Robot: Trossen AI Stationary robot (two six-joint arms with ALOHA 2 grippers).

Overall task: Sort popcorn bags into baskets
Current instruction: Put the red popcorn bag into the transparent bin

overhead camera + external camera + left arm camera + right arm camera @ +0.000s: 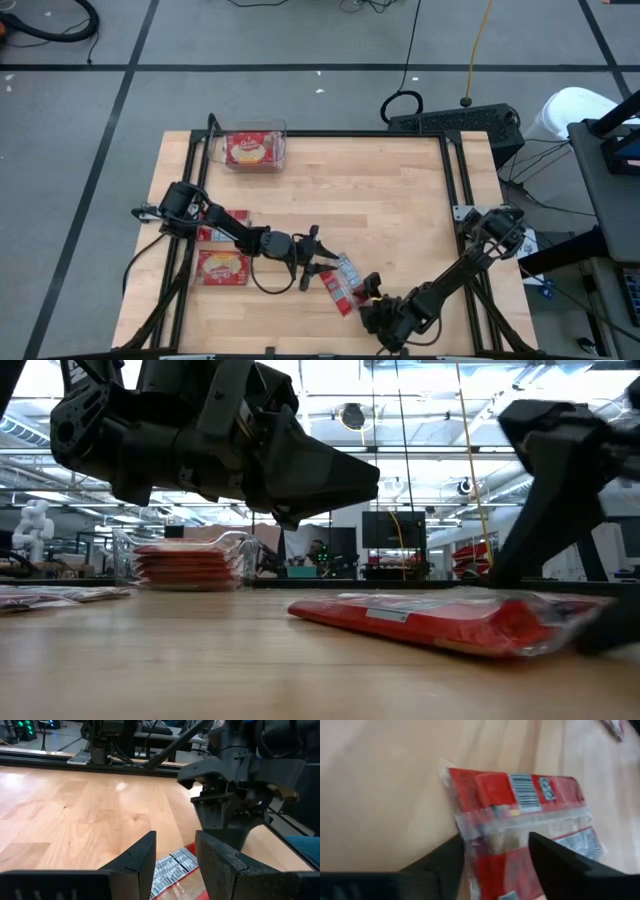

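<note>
A red popcorn bag [343, 284], wrapped in clear film and showing a barcode panel and pale sealed edges, is lying flat on the wooden table [380, 210] near its front edge, between the two end effectors. The right end effector [372, 291] is being held with fingers spread at one end of it, gripping nothing, while the left end effector [318, 262] is hovering with fingers parted just above the other end. More red bags [222, 267] are lying flat at the left, and the clear basket [252, 150] at the far edge is holding a stack of them.

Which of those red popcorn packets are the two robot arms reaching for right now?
The flat red popcorn packet lying askew near the table's front edge, between the left tool and right tool. The others lie far left or stacked in the clear plastic bin.
</note>
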